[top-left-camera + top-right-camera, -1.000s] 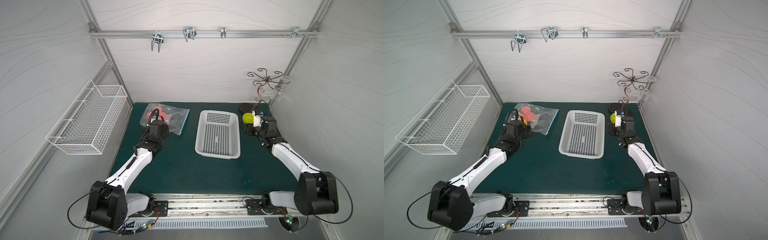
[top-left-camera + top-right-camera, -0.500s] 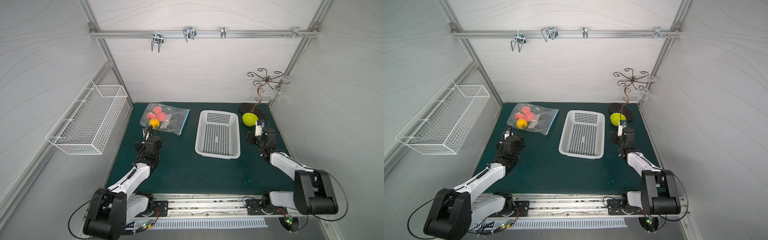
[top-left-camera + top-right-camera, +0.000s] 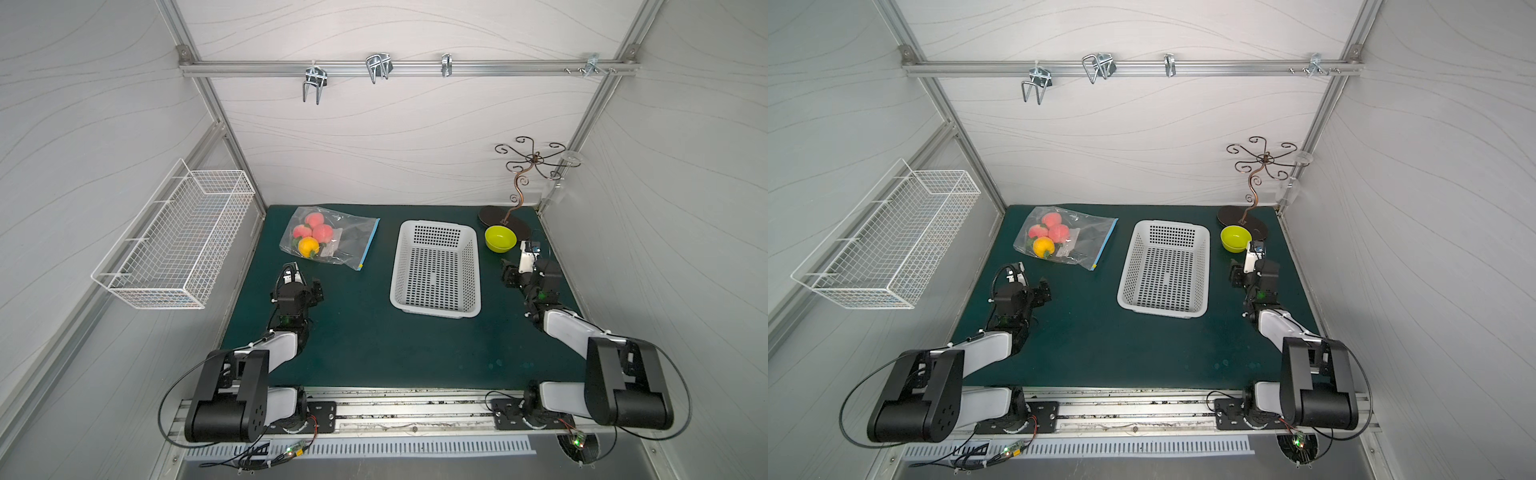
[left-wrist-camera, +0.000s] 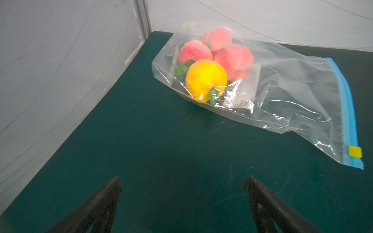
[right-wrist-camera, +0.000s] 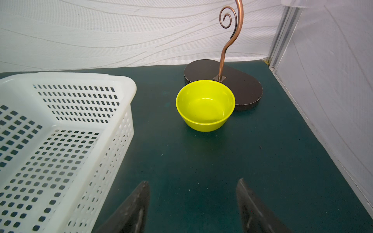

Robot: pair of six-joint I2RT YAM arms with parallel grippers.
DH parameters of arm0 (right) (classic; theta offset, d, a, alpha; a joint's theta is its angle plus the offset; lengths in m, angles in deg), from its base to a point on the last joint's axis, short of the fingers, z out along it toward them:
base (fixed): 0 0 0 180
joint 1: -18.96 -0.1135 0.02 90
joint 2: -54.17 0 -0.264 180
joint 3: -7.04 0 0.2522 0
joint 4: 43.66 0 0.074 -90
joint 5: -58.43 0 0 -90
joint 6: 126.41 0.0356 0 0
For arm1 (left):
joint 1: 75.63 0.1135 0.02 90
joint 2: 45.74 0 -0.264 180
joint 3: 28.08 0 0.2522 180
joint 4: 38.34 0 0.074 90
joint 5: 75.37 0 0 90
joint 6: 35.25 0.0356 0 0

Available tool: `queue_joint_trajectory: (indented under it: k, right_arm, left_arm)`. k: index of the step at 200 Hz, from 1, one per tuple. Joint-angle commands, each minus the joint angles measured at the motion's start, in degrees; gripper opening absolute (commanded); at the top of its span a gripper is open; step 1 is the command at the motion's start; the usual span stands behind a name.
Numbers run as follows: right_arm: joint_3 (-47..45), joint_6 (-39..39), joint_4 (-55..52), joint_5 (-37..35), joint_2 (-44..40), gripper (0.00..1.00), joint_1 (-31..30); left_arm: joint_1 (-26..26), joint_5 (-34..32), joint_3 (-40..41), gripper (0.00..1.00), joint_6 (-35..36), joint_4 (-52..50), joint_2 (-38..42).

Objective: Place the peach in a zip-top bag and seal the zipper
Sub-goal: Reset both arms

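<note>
Fruit bagged, by the look of it! In both top views the clear crinkly plastic zip-top bag [image 3: 353, 239] lies flat in the far-left corner of the dark green tabletop [image 3: 374, 340]. Three fuzzy pink peaches [image 3: 314, 226] and one round yellow-orange fruit [image 3: 308, 246] bunch at its closed end, nearest the left edge. Towards the middle stands the white perforated plastic basket [image 3: 435, 311], empty. The small lime-green bowl [image 3: 500, 239] sits near the far-right corner, just beside the dark flat base of the curly copper wire stand [image 3: 490, 216].

Over to the left wrist view: the left gripper [image 4: 182, 181] has its jaws spread wide with nothing between them, and bare tabletop separates it from the bag. The thin light-blue zipper [image 4: 346, 113] runs along the mouth edge, with its small yellow piece [image 4: 355, 151] at the nearer end. The strip lies flat, with no gap that I can make out.

Right wrist view now: the right gripper [image 5: 192, 181] stands partly open and empty over bare tabletop between the basket and the right edge, facing the bowl.

My read is that packing is finished and the seal looks made, so we are at the closing step. If a check finds any opening, one gripper needs to pin the mouth edge while the other pinches the yellow piece and runs it along the strip.
</note>
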Motion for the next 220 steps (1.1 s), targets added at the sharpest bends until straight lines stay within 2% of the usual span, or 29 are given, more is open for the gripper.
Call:
queue_joint_trajectory:
  k: [1, 24, 53, 81, 97, 123, 139, 153, 220]
  right_arm:
    - [1.32, 0.78, -2.41, 1.22, -0.15, 0.69, 0.32]
    - [-0.39, 2.46, 0.46, 3.61, 1.44, 0.68, 0.32]
    - [-7.56, 2.85, 17.09, 6.08, 6.48, 0.68, 0.23]
    - [-10.78, 2.27, 28.18, 6.56, 12.54, 0.70, -0.14]
    - [-11.70, 1.63, 35.02, 5.46, 16.35, 0.71, -1.20]
    - [-6.70, 0.61, 22.16, 0.84, 14.42, 0.74, -3.11]
    - [-2.90, -0.11, 15.68, -0.22, 15.12, 0.84, -4.08]
    - [-3.17, -0.97, 16.43, -1.77, 15.18, 0.99, -5.12]
    - [-3.13, -0.97, 16.30, -1.92, 15.20, 0.99, -5.19]
  left_arm:
    - [0.48, 6.61, -1.27, 0.99, -0.14, 11.01, -3.10]
    - [0.67, 7.64, -3.34, 0.99, -0.04, 8.98, -5.59]
    - [0.85, 9.65, -2.99, 0.99, 0.63, 12.10, -8.65]
    - [0.81, 9.92, -2.77, 1.00, 1.45, 19.21, -14.70]
    - [0.76, 9.37, -5.98, 1.00, 0.76, 9.49, -12.77]
    - [0.67, 8.66, -8.29, 1.00, 0.63, 6.07, -13.48]
    - [0.67, 8.58, -7.81, 1.00, 0.68, 7.79, -13.86]
    - [0.67, 8.76, -8.01, 1.00, 0.66, 6.70, -13.59]
    - [0.67, 8.66, -8.03, 1.00, 0.60, 6.97, -13.64]
